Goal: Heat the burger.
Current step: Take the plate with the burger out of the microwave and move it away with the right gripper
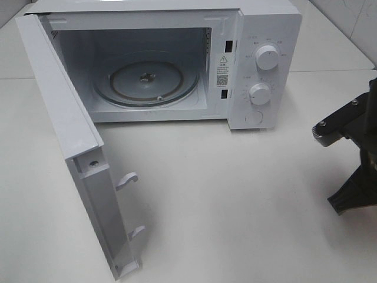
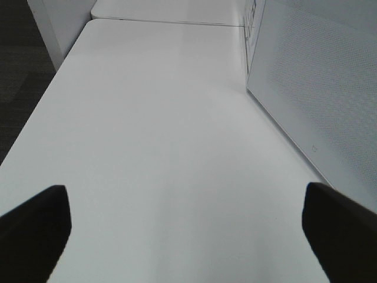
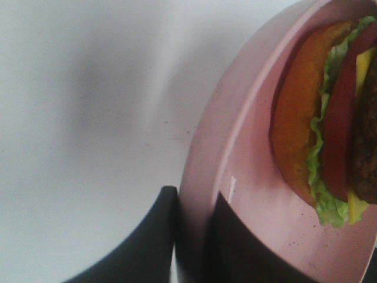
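Right fingers [image 3: 156, 236] pinched on the pink plate [image 3: 235, 194] rim bearing the burger [image 3: 330, 118], left fingers [image 2: 35, 224] spread; microwave [image 1: 259, 65] door opened, loading, closing and heating judged outstanding.

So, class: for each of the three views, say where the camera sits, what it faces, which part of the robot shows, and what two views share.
Exterior high: mounted above, looking down at the open microwave on the table; the right arm shows at the right edge.
Left wrist: on the left arm, facing along the table; the open left gripper frames it, fingertips wide apart.
Right wrist: on the right arm, close on the plate with the burger; the right gripper pinches the rim.
Shared: exterior and left wrist both show the microwave door.
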Robot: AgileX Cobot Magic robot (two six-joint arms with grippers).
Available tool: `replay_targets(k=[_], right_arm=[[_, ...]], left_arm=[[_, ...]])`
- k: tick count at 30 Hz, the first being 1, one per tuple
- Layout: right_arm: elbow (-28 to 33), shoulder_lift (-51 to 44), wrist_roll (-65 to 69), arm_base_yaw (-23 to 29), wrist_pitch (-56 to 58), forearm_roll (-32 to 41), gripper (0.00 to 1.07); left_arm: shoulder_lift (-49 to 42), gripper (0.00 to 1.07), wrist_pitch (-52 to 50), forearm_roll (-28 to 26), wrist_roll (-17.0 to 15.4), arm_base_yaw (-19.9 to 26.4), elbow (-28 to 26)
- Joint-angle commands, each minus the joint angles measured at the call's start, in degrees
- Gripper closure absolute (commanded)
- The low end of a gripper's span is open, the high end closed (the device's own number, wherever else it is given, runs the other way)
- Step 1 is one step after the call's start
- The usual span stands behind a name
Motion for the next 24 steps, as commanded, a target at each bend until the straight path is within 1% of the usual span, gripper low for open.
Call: replay_targets(k=[1,10,15,17,18,19,20,21,22,23,24], right_arm=[[-0.7,4.1,4.7,-0.3,1.5,-4.9,1.07],[-0.7,10.4,8.1,-0.5,-1.9,-5.7,1.07],[-0.7,13.3,9.5,-0.5,-4.4,-5.8,1.04],[-0.7,13.9,9.5,-0.5,-4.9,-5.8,0.99],[-0.7,13.9,9.5,-0.5,-4.9,-5.8,0.99],[-0.7,13.9,9.5,-0.5,-4.9,-5.8,0.94],[-0.7,13.9,9.5,-0.5,-4.9,-5.8,0.94],[-0.7,13.9,9.5,-0.5,-5.0,-5.5,0.88],[-0.7,13.9,9.5,-0.5,-5.3,-5.2,0.83],[-0.7,13.9,9.5,-0.5,-5.3,-5.2,0.83],[-0.7,13.9,9.1,-0.5,-5.8,-4.4,0.74]], left_arm=[[-0.9,0.06,-0.7,0.1,-0.3,0.0,0.0],[-0.9,0.06,-0.7,0.1,-0.3,0.0,0.0],[-0.9,0.06,-0.7,0.1,-0.3,0.0,0.0],[-0.9,0.06,-0.7,0.1,-0.3,0.0,0.0],[-0.9,0.06,-0.7,0.1,-0.3,0.0,0.0],[-0.9,0.06,-0.7,0.1,-0.3,0.0,0.0],[-0.9,0.06,-0.7,0.1,-0.3,0.0,0.0],[-0.9,0.06,-0.7,0.1,-0.3,0.0,0.0],[-0.9,0.06,-0.7,0.1,-0.3,0.0,0.0],[-0.9,0.06,-0.7,0.1,-0.3,0.0,0.0],[-0.9,0.06,-0.7,0.1,-0.3,0.0,0.0]])
